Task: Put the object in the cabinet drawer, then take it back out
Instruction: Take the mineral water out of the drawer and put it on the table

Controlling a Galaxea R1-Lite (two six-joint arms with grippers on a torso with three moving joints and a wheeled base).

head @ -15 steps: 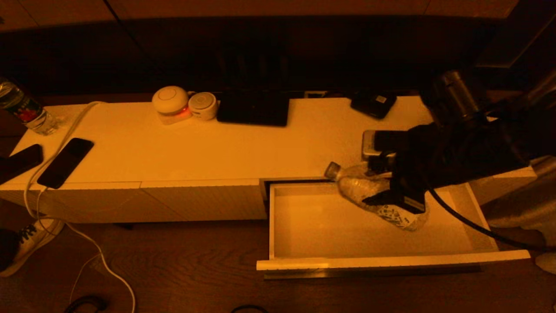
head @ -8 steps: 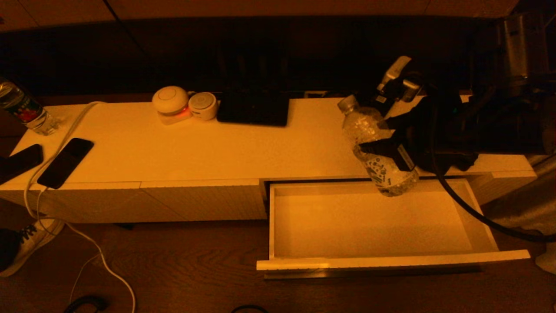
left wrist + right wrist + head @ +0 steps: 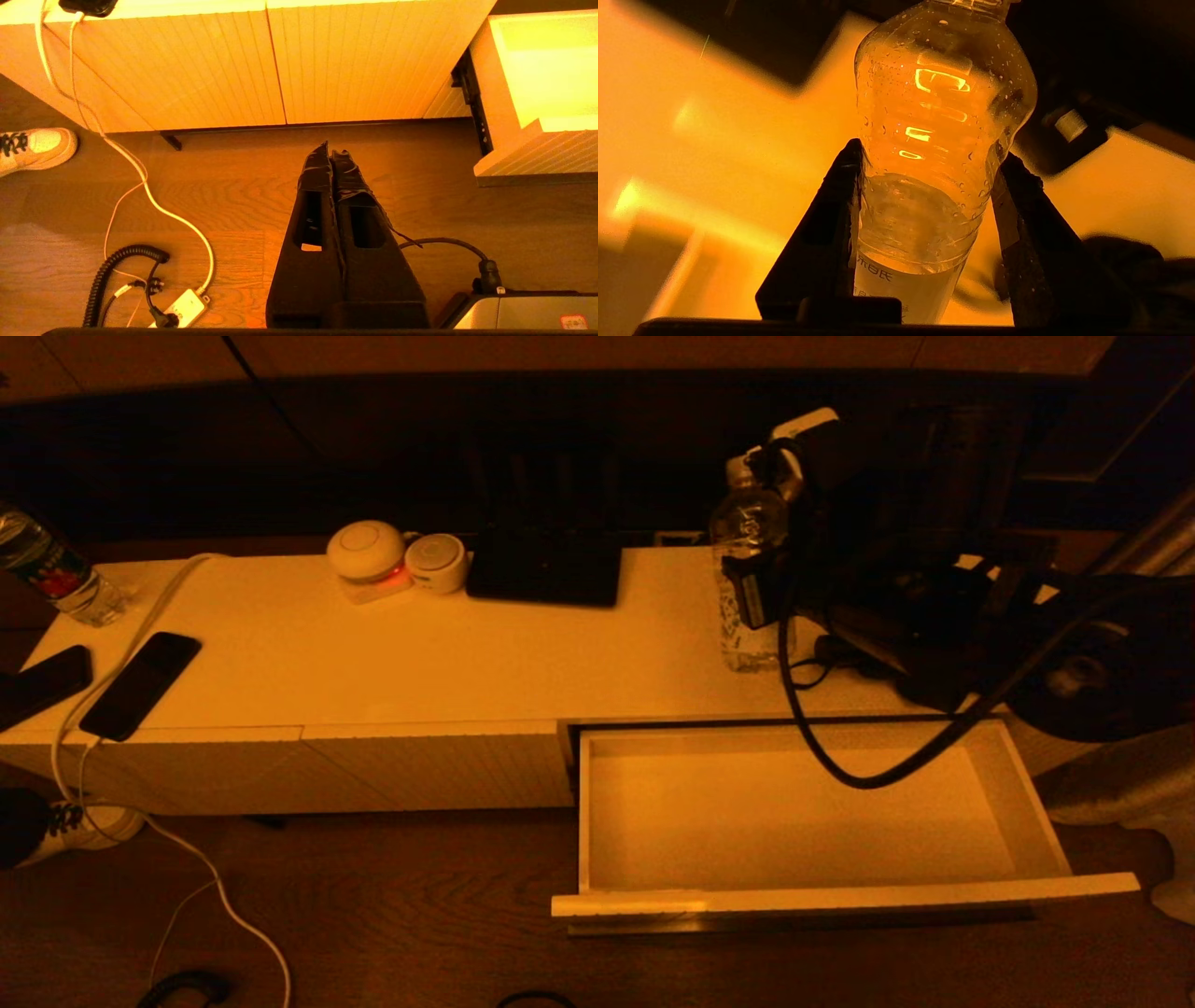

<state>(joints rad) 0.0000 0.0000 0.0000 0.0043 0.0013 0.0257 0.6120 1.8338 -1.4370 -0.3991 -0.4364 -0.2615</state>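
Observation:
The object is a clear plastic water bottle with a white label, standing upright over the cabinet top behind the drawer. My right gripper is shut on the bottle's middle; in the right wrist view the bottle fills the space between both dark fingers. The cabinet drawer is pulled out and its inside holds nothing. My left gripper hangs shut and empty over the wooden floor, left of the drawer.
On the cabinet top lie two phones, a white cable, two round white devices, a dark tablet and another bottle at far left. A black cable droops over the drawer. A shoe stands on the floor.
My right gripper lifted the bottle out of the drawer, carried it back and up over the cabinet top, and turned it from tilted to upright.

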